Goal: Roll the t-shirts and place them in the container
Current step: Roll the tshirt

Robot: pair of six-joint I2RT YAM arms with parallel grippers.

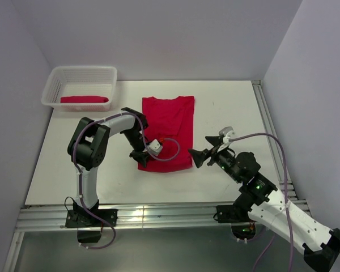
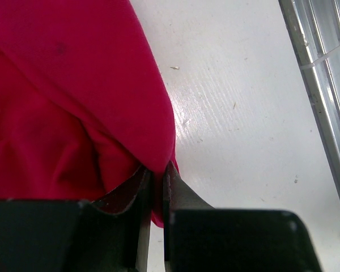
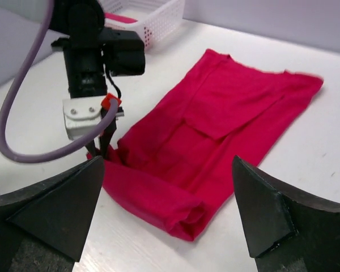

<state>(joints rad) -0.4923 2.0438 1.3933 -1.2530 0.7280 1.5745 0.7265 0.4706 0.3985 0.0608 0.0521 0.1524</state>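
Observation:
A crimson t-shirt (image 1: pixel 169 122) lies folded into a long strip in the middle of the white table, collar end far. Its near end is turned over into a short roll (image 3: pixel 158 195). My left gripper (image 1: pixel 140 154) points down at the roll's left end and is shut on a pinch of the cloth (image 2: pixel 158 170). My right gripper (image 1: pixel 197 157) hovers open just right of the roll's right end, apart from it, and its wide jaws frame the roll (image 3: pixel 167 170). A second red t-shirt (image 1: pixel 85 100) lies rolled up in the basket.
The white lattice basket (image 1: pixel 82 69) stands at the far left corner of the table. A metal rail (image 1: pixel 158 215) (image 2: pixel 328 85) runs along the near edge, close to my left gripper. Walls close in on three sides.

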